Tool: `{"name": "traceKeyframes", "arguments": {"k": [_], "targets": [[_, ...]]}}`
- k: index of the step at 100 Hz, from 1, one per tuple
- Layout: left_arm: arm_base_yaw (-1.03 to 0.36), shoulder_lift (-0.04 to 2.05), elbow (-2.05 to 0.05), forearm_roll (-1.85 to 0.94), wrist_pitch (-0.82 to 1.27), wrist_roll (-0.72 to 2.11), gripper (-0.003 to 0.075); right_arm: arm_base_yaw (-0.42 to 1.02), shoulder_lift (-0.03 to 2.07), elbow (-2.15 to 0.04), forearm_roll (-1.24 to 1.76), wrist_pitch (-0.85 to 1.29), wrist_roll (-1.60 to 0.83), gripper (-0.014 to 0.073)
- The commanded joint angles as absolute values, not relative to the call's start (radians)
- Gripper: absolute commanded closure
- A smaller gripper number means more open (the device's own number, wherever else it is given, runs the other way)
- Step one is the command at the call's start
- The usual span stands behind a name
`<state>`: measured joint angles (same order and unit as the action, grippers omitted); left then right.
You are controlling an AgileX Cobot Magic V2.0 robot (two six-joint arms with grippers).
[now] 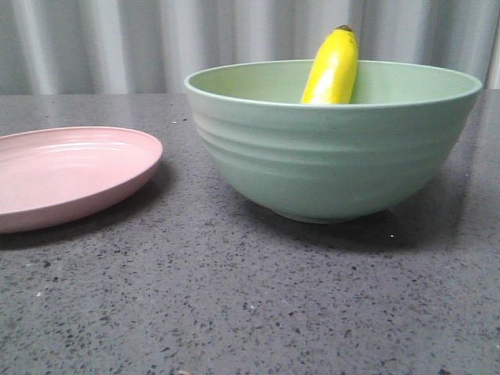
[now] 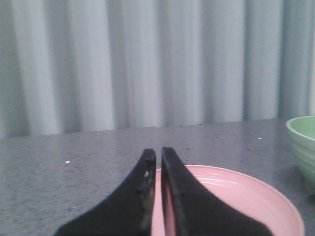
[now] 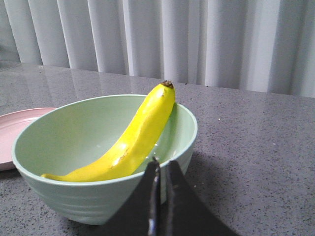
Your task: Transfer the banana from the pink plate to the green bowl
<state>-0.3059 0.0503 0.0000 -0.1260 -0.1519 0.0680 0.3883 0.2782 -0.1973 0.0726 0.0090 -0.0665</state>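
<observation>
The yellow banana (image 1: 333, 69) lies inside the green bowl (image 1: 328, 164), its dark tip sticking up over the far rim. In the right wrist view the banana (image 3: 129, 143) leans across the bowl (image 3: 74, 147) from bottom to rim. The pink plate (image 1: 66, 173) sits bare at the left. My left gripper (image 2: 158, 153) is shut and empty above the pink plate (image 2: 246, 196). My right gripper (image 3: 162, 163) is shut and empty, just outside the bowl's near rim. Neither gripper shows in the front view.
The dark speckled tabletop (image 1: 234, 305) runs under both dishes. A pale pleated curtain (image 1: 156, 39) hangs behind the table. The bowl's edge (image 2: 302, 142) shows beside the plate in the left wrist view, and a part of the plate (image 3: 19, 125) beside the bowl in the right wrist view.
</observation>
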Motion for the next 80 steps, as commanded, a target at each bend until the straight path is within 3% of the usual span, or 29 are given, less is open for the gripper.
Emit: {"name": "traceKeyframes", "arguments": {"k": [1,25,80], "targets": [[-0.225,0.023,0.011,-0.104,-0.126,0.068,0.0741,0.382,0.285,-0.225,0.065,-0.078,-0.078,0.0665],[-0.099,-0.032,0.011,-0.103,0.265,0.068,0.0741,0.382,0.285,-0.225,0.065,-0.078,-0.078,0.0665],[-0.097,-0.032,0.010,-0.105,0.252,0.068,0.0741,0.382,0.285,-0.225,0.065,-0.078,-0.078,0.0665]]}}
